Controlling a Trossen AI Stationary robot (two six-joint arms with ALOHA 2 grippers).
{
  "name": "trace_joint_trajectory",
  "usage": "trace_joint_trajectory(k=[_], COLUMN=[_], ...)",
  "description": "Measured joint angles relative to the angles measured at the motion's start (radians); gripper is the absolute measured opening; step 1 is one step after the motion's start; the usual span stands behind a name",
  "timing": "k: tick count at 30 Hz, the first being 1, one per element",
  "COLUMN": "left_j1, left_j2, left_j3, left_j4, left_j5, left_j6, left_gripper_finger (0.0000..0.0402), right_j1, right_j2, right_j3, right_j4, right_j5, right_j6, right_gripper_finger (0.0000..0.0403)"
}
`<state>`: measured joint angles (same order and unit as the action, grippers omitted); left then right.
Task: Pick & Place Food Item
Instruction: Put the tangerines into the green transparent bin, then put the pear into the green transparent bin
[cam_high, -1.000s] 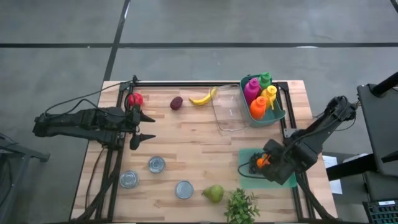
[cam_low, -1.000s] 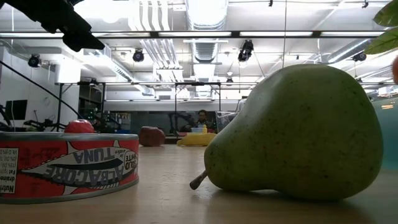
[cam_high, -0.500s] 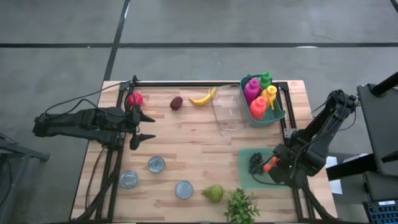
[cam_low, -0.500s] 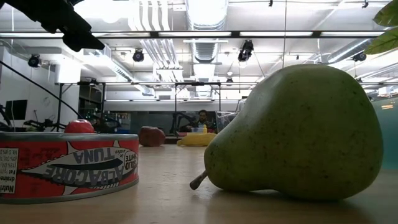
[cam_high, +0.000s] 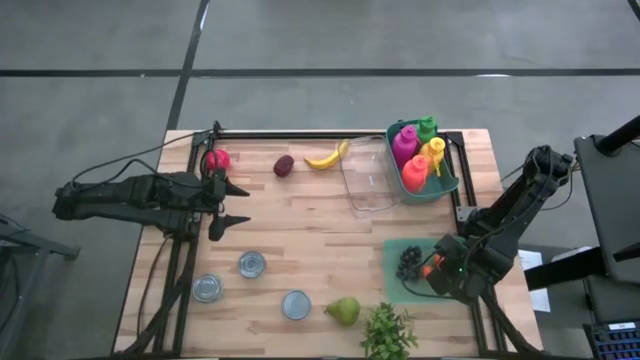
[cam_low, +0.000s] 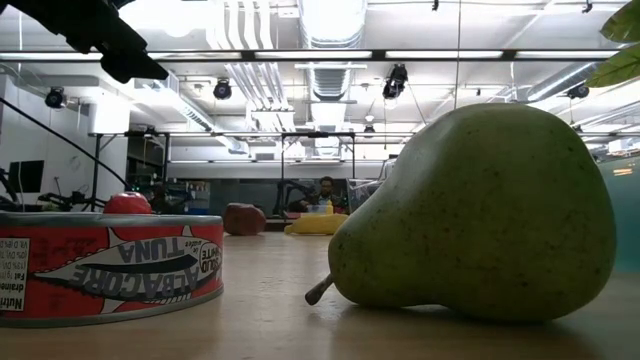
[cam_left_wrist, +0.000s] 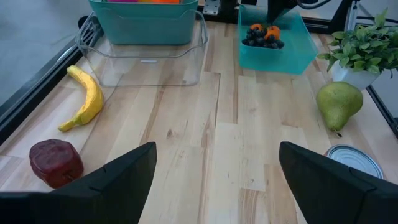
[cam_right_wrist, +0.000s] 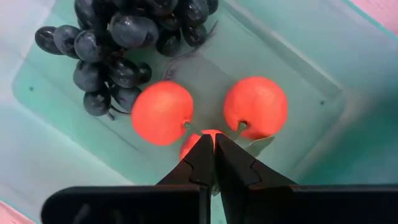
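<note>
Right end effector (cam_right_wrist: 214, 149) pinched fully closed over teal tray (cam_right_wrist: 292, 74) at lower right of high view, holding orange fruit by the stems, tips between 2 orange fruits (cam_right_wrist: 161, 112) beside black grapes (cam_right_wrist: 118, 37). Left end effector (cam_high: 228, 205) spread wide at left, above counter (cam_high: 300, 240).

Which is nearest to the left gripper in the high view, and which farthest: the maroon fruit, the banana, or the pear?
From the left gripper, open at the table's left side:
1. Maroon fruit, toward the far edge.
2. Banana, beyond it along the far edge.
3. Pear, at the near edge.
</note>
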<state>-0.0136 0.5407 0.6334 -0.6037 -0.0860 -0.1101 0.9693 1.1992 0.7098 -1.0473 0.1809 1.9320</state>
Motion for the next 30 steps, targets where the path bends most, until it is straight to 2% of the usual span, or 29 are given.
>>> trace_joint_trajectory(k=[18, 22, 30], left_j1=[0.000, 0.000, 0.000], left_j2=[0.000, 0.000, 0.000], left_j3=[0.000, 0.000, 0.000], left_j4=[0.000, 0.000, 0.000], left_j5=[0.000, 0.000, 0.000], left_j6=[0.000, 0.000, 0.000], left_gripper_finger=[0.0343, 0.0343, 0.0343], right_j1=[-0.001, -0.001, -0.001], right_j2=[0.000, 0.002, 0.002], right_j3=[-0.001, -0.002, -0.003], right_j4=[0.010, 0.010, 0.017], right_j5=[0.005, 0.004, 0.057], right_j6=[0.003, 0.031, 0.048], right_gripper_finger=[0.0016, 0.0050, 0.0160])
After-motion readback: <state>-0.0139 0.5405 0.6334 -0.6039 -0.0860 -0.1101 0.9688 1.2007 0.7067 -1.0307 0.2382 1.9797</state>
